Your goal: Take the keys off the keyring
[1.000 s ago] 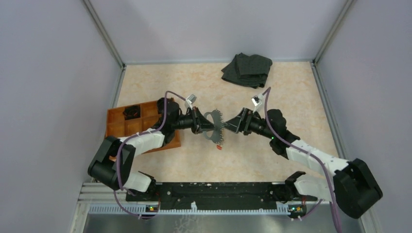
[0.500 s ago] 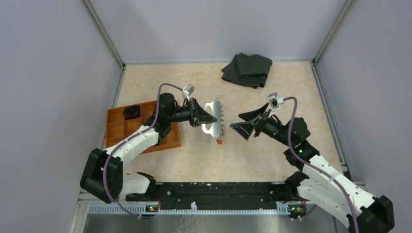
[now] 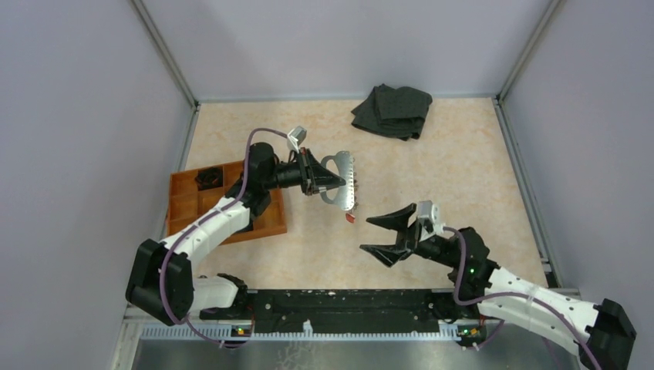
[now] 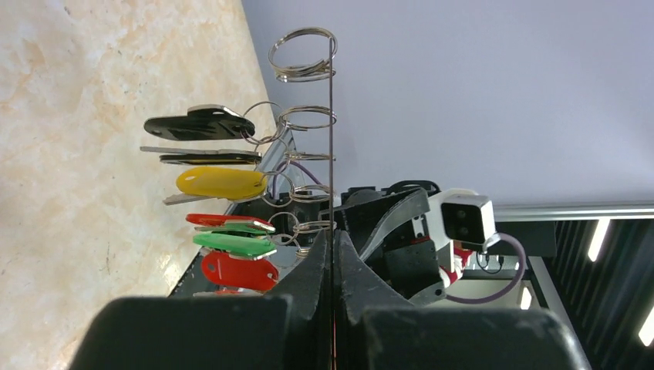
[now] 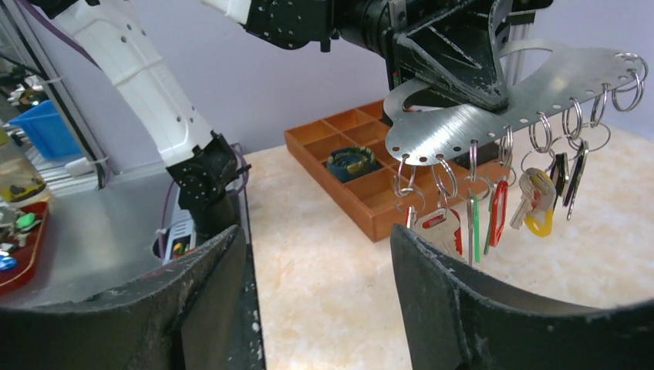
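- My left hand [image 3: 327, 183] is pressed together on the keyring [image 5: 478, 116], a thin, flat silvery plate with punched holes along its curved edge. It is held above the marbled beige surface [image 3: 447, 177].
- The keys [image 5: 493, 212] dangle from small wire split rings [image 4: 302, 74]. Their plastic heads are red, green, yellow and black.
- My right hand [image 3: 369, 235] is spread and empty, well apart from the plate.
- A gridded orange tray [image 3: 185, 206] lies under my left arm.

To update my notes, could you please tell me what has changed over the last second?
The right hand left the keyring and drew back toward the near edge, open and empty. The left hand, still shut on the keyring, moved straight up. The keys still hang from it.
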Robot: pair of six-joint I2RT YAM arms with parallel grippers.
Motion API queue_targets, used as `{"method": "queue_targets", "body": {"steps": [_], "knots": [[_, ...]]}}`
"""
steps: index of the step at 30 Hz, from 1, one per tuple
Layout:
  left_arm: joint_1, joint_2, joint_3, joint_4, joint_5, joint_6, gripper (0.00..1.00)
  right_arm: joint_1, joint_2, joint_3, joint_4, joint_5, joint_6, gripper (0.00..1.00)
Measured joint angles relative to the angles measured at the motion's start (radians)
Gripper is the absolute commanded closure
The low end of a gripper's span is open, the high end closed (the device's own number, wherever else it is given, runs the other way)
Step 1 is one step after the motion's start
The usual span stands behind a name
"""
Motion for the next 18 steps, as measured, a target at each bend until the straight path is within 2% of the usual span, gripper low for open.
{"method": "queue_targets", "body": {"steps": [6, 9, 14, 18], "knots": [[-0.004, 0.0, 0.022, 0.016, 0.005, -0.008, 1.0, 0.022, 0.045, -0.034, 0.106, 0.018, -0.119, 0.38], [-0.009, 0.0, 0.024, 0.026, 0.013, -0.014, 1.0, 0.023, 0.069, -0.034, 0.138, 0.018, -0.163, 0.44], [-0.015, 0.0, 0.028, 0.031, 0.019, -0.021, 1.0, 0.03, 0.114, -0.034, 0.163, 0.026, -0.197, 0.52], [-0.017, -0.006, 0.029, 0.031, 0.023, -0.021, 1.0, 0.04, 0.167, -0.034, 0.19, 0.035, -0.2, 0.54]]}}
